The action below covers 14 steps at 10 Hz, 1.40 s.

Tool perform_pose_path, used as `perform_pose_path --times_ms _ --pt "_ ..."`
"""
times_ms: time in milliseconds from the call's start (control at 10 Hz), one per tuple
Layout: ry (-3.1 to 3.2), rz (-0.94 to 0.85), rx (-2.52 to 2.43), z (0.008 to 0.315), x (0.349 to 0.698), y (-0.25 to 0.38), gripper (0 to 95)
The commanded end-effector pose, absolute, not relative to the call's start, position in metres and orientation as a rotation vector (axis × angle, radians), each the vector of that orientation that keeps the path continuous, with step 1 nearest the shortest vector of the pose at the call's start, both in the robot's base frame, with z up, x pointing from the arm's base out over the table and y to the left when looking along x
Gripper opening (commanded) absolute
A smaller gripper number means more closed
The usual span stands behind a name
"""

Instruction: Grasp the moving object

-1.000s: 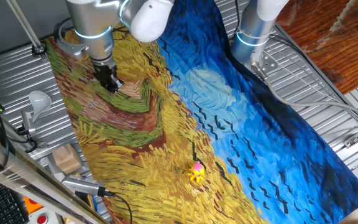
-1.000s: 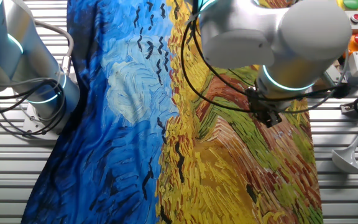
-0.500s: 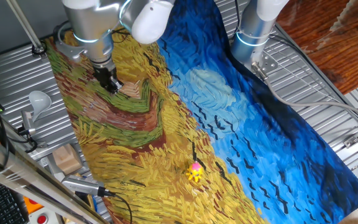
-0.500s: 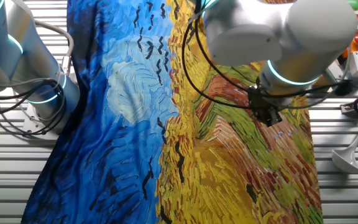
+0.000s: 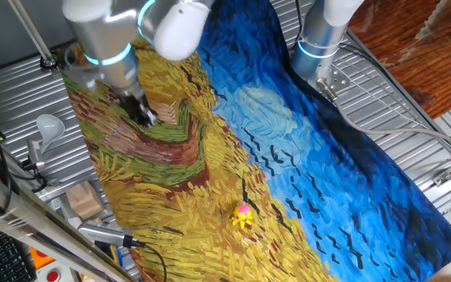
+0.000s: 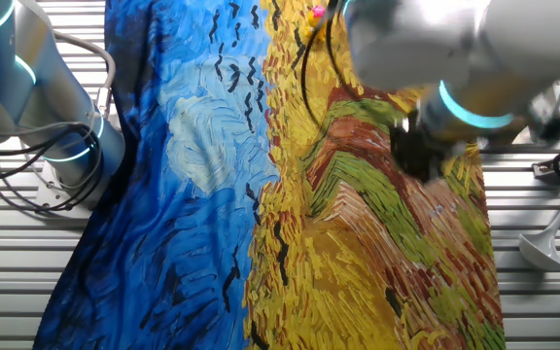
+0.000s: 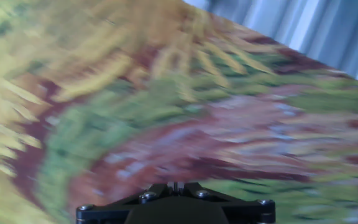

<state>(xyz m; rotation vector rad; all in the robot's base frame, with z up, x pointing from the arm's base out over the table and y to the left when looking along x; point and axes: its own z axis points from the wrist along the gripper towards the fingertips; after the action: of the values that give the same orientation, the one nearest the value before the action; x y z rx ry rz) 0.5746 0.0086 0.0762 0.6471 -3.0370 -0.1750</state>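
Painted cloth (image 5: 210, 157), toy (image 5: 243, 215) well in from edge

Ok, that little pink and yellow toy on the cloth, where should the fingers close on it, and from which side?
Close on the toy's rounded pink top, coming straight down from above. It seems to stand upright on the painted cloth with its yellow legs splayed low, so a side approach would likely snag them. The gripper is far off.

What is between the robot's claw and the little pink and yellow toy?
Only the painted cloth: its yellow, brown and green swirls run bare from the gripper to the toy. One fixed view shows the whole stretch, with nothing else lying on it.
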Motion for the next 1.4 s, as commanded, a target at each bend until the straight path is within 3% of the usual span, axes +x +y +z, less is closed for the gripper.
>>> perform_pose_path --times_ms 100,900,1400 --pt "-3.085 -0.116 0.439 0.074 0.569 0.081 0.0" --pt "-3.056 -0.112 0.607 0.070 0.565 0.095 0.0" --pt "-3.082 -0.124 0.467 0.068 0.526 0.193 0.0"
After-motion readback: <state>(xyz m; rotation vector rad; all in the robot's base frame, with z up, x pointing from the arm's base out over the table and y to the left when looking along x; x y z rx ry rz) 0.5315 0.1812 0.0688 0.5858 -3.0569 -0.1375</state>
